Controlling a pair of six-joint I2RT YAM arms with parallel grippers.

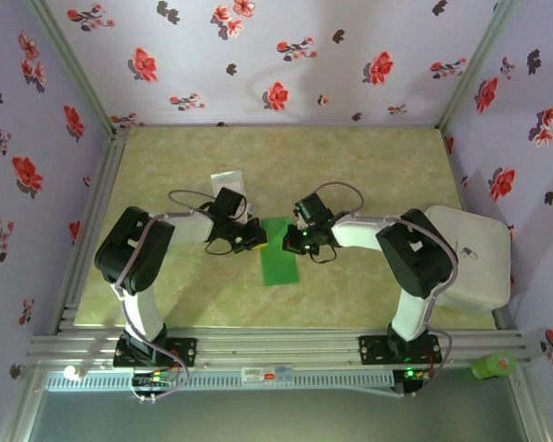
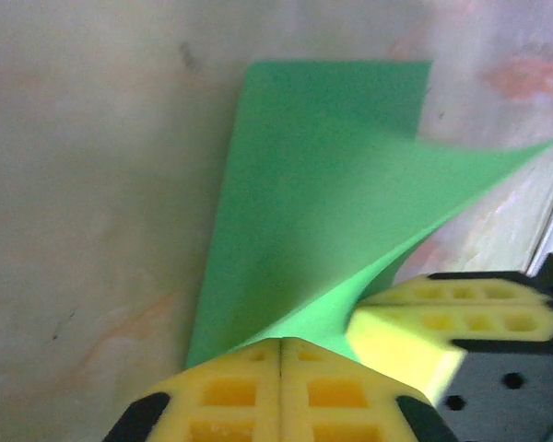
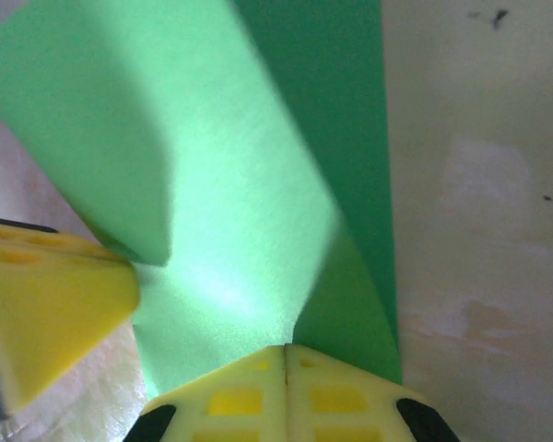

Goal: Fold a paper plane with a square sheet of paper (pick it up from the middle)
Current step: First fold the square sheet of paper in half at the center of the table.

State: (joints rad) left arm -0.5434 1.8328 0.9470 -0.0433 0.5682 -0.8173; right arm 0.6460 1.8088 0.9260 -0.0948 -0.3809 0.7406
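Plain bright green paper between the tools. Left tool and right tool yellow-tipped, black behind. Desk under them beige, marbled. Walls lilac with red and dark flowers.

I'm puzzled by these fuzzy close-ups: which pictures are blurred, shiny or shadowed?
Top external view: even, soft light. Left wrist view: the thin bright green paper sheet is fairly sharp; the right gripper is blurred. Right wrist view: a pale glare patch on the sheet, shadow beside it, the left gripper blurred.
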